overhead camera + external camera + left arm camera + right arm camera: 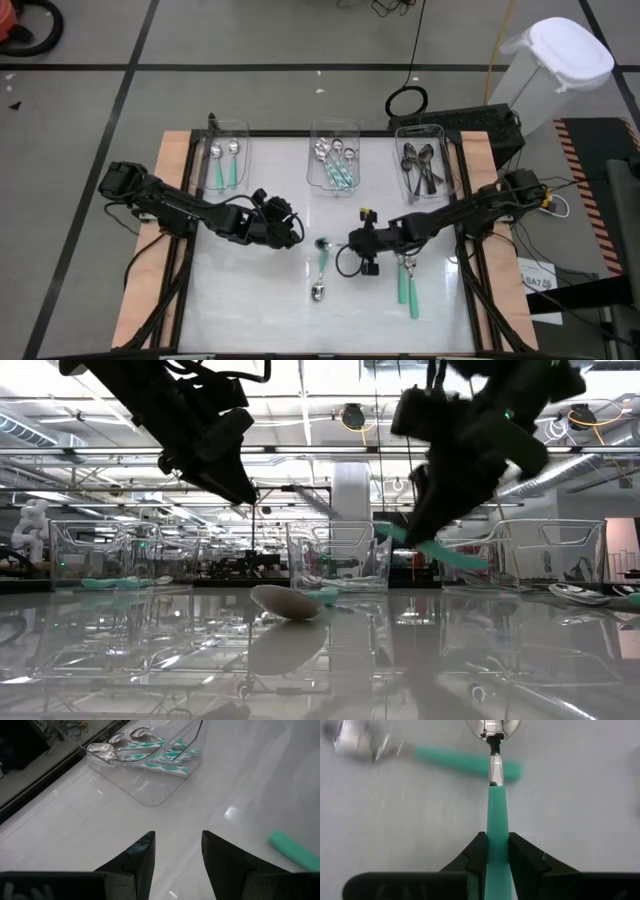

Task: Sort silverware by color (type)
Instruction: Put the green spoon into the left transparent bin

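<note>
My right gripper point(350, 241) hangs over the table's middle, shut on a teal-handled spoon point(496, 815) whose silver bowl point(321, 243) points toward the table's left. Below it another teal-handled spoon point(320, 272) lies flat on the table, bowl point(285, 602) toward the near edge. Two more teal-handled spoons point(408, 285) lie to the right. My left gripper point(177, 837) waits open just left of the middle point(296, 234), holding nothing. My right gripper pinches the spoon's teal handle point(496, 847) between its two fingers. The fingers slant down from the table's right and lie along the handle. The bowl point(493, 726) sticks out ahead of the fingertips, and the spoon is lifted clear of the table.
Three clear bins stand along the far edge. The left bin point(228, 158) holds two teal-handled spoons, the middle bin point(335, 160) silver and teal-handled ones, and the right bin point(425, 165) dark ones. The white tabletop point(250, 300) has wooden side rails.
</note>
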